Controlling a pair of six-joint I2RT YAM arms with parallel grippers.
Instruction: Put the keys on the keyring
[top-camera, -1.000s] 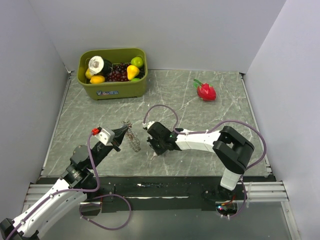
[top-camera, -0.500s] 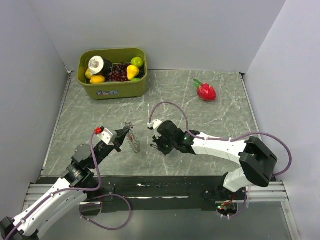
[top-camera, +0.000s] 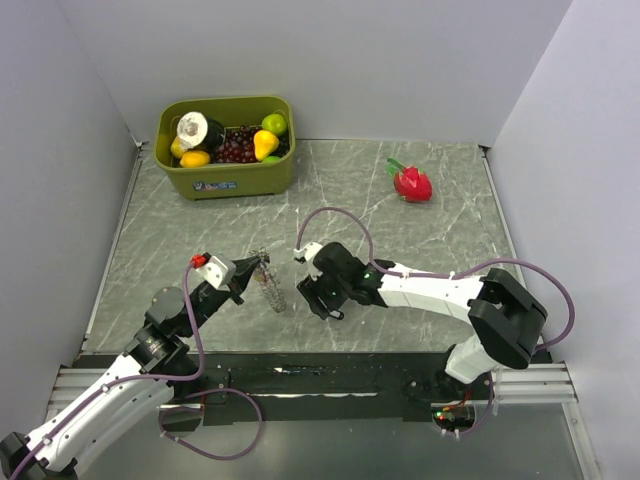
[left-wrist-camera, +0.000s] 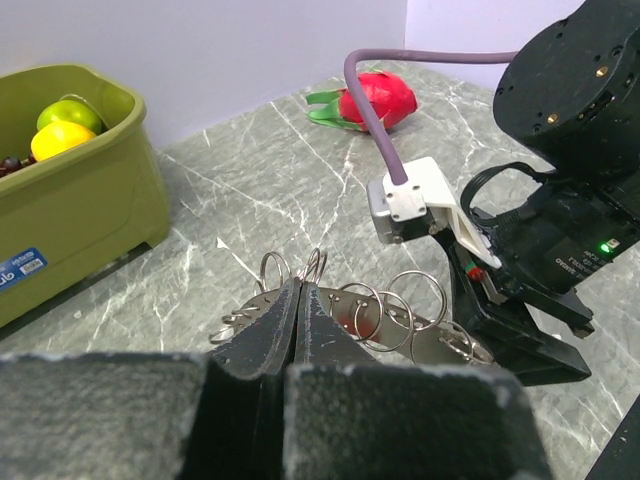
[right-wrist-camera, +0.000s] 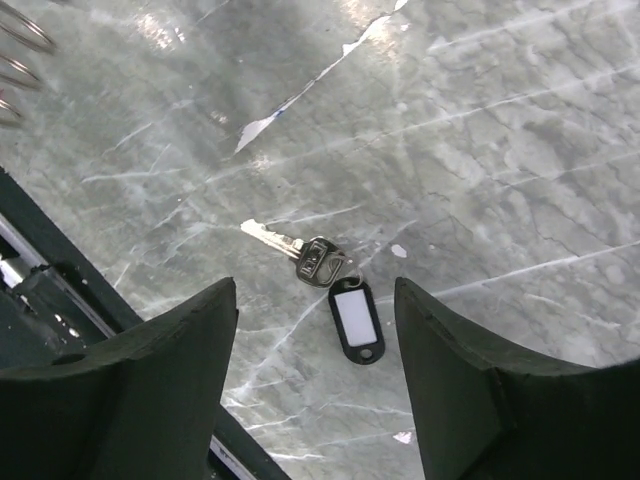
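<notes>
The left gripper (left-wrist-camera: 297, 325) is fully closed on a thin metal piece that carries a cluster of split rings (left-wrist-camera: 385, 305), holding it well above the table (right-wrist-camera: 520, 150) with the rings fanned toward the right arm. The right gripper (right-wrist-camera: 312, 300) hangs low over the table with its jaws wide apart and nothing between them. Directly below it, a silver key (right-wrist-camera: 290, 243) lies flat on the marble, joined by a small loop to a black-framed key tag (right-wrist-camera: 356, 322) with a white label.

The main risk is the pickup. The key is thin and lies flat on a hard, smooth table, so closing jaws could skid it sideways or ride over it and come up empty. The tag lies closer to the centre of the jaws than the key blade does. A straight descent may therefore catch the tag and leave the key dangling loose, which would be hard to aim at a ring. A push could also drive the key toward the table's near edge. The rings sit loose on their holder and may swing when touched.
</notes>
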